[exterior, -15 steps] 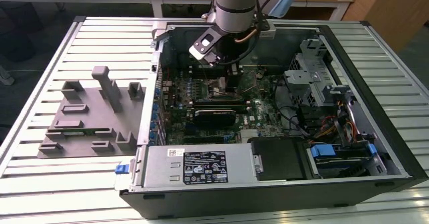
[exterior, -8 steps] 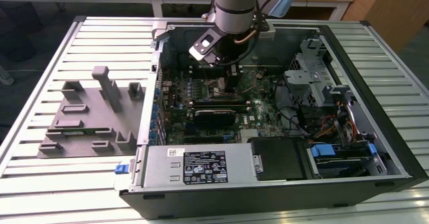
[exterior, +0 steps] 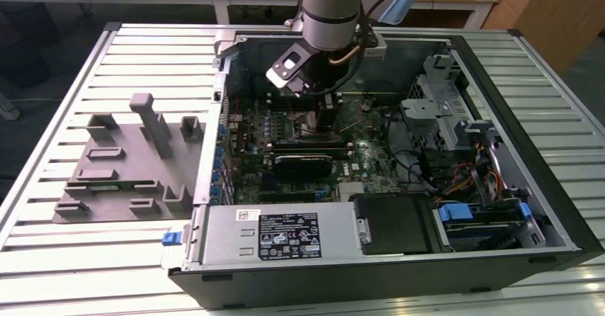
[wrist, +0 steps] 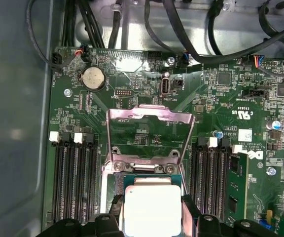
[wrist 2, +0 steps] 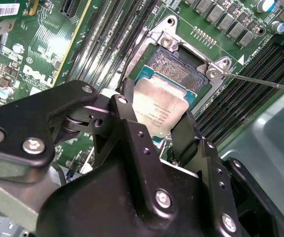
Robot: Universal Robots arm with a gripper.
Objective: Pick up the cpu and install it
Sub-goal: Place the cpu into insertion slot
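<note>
The arm's black jaws are clenching on the small flat square cpu with the silvery-white metal top, gripping it by two opposite edges. The cpu is hanging over the dark square metal-framed socket on the green motherboard and partly covering its pin field. Whether it is touching the socket I cannot tell. The socket's silvery hinged load plate is standing open. In the exterior view the grey robot arm is reaching down into the open black computer case, which is lying on the slatted metal table.
</note>
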